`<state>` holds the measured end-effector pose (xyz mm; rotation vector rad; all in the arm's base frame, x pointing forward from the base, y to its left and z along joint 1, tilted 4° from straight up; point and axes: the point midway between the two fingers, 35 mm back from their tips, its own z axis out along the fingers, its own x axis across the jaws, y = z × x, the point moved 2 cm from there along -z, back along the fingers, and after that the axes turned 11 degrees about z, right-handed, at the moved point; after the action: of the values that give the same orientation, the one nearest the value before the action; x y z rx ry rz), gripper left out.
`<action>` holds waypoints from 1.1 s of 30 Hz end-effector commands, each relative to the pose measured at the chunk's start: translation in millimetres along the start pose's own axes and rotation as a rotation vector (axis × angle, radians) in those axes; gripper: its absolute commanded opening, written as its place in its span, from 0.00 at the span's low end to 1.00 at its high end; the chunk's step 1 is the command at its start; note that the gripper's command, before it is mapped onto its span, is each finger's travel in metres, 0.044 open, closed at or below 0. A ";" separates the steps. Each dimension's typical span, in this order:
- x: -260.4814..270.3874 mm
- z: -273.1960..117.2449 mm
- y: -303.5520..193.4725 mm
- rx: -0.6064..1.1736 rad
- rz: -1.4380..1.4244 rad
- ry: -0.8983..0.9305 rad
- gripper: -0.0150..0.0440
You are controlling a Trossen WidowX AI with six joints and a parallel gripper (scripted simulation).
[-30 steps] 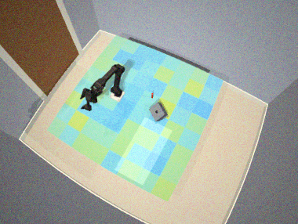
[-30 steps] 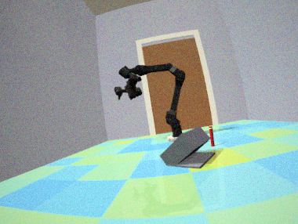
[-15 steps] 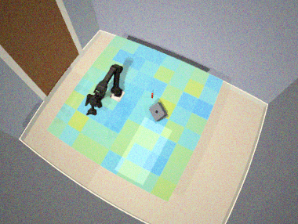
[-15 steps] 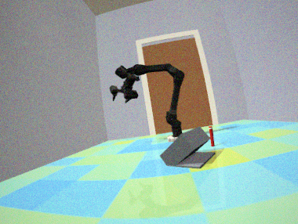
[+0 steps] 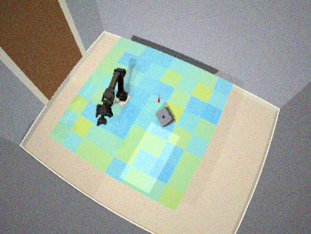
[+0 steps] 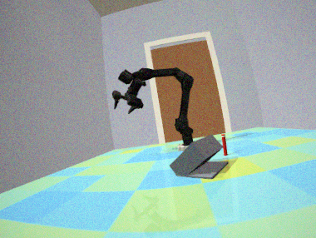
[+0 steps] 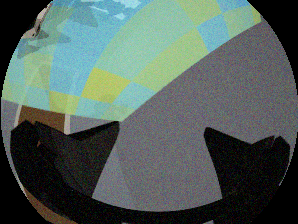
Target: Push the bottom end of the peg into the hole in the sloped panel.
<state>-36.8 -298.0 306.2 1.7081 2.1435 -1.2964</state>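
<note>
Peg [image 5: 159,99] [image 6: 224,145], upright on the worktop [image 5: 141,141] [image 6: 162,204] near the sloped panel [image 5: 164,116] [image 6: 197,156], looks light, stiff and easily tipped, so is best gripped around its upper shaft by the jaws [image 5: 101,115] [image 6: 124,109], now wide open and empty.

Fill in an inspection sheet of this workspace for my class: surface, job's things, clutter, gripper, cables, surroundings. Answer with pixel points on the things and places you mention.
Surface: tabletop [image 5: 95,150] [image 6: 162,208] patterned in blue, green and yellow patches; a brighter patch shows in the top view.
Job's things: red peg [image 5: 159,100] [image 6: 224,146] upright on the table; grey sloped panel [image 5: 168,111] [image 6: 195,156] near it, its hole [image 5: 164,117] unfilled.
Clutter: nothing seen.
Gripper: gripper [image 5: 99,116] [image 6: 123,109] [image 7: 164,129] open, raised above the table, away from the peg, nothing between its fingers.
Cables: nothing seen.
Surroundings: grey walls; brown door [image 5: 38,45] [image 6: 187,83] in a pale frame.
</note>
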 end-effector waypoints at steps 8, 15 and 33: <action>-14.3 -6.4 44.3 -0.119 0.068 -0.026 1.00; -21.3 -13.7 72.3 -0.192 0.106 -0.036 1.00; -28.4 -39.6 147.3 -0.381 0.211 -0.006 1.00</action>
<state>100.9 -296.2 271.3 1.6922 1.9909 -0.8298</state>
